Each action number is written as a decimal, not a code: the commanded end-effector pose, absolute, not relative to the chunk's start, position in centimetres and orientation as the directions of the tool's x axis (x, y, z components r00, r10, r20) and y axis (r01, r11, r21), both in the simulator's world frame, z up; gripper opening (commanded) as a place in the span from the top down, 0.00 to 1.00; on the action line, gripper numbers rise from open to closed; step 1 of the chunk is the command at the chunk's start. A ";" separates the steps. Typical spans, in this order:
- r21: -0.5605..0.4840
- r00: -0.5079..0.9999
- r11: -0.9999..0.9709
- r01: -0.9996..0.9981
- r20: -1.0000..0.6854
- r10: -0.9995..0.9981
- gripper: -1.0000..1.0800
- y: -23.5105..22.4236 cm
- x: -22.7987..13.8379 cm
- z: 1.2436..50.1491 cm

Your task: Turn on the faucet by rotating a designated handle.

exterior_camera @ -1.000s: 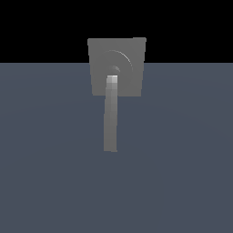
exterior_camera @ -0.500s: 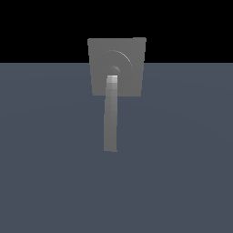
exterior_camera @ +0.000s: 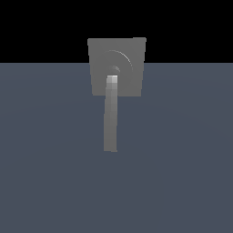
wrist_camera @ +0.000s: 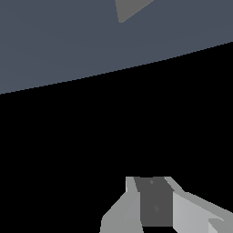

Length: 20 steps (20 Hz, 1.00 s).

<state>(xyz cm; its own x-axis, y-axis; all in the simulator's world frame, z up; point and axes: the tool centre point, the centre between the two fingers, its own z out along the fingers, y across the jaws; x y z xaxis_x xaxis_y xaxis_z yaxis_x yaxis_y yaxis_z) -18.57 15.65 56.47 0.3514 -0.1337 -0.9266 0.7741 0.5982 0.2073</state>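
In the exterior view we see the faucet [exterior_camera: 125, 68], a matte grey square plate w/ a raised round hub, standing at the far edge of the blue-grey worktop [exterior_camera: 182, 159], roughly mid-frame. Its upper part pokes above the worktop line into the black background. The handle [exterior_camera: 110, 118], a long slim grey bar, starts at the hub and runs almost straight toward the camera, leaning a touch to the exterior view's left. Its squared tip ends over bare worktop, well past the plate's lower edge. It's brightest near the hub, duller along the rest.

No arm or gripper shows in that view.

In the wrist view we get only a grey corner of the faucet [wrist_camera: 129, 8] at the frame edge, on the worktop [wrist_camera: 68, 45], w/ black beyond the worktop's edge. The gripper [wrist_camera: 157, 205] sits over that black area, well apart from the faucet. Its pale fingers [wrist_camera: 123, 214] are at the bottom of the frame, tips in sight and close together. Only a narrow dark grey part is visible between them.
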 end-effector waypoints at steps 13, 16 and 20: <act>-0.612 -0.056 0.319 0.724 -0.512 -0.857 1.00 23.5 -13.8 45.6; -0.724 -0.133 0.161 0.671 -0.331 -0.934 1.00 24.1 -12.8 42.2; -0.813 -0.218 -0.077 0.577 -0.063 -0.974 1.00 24.1 -11.5 37.2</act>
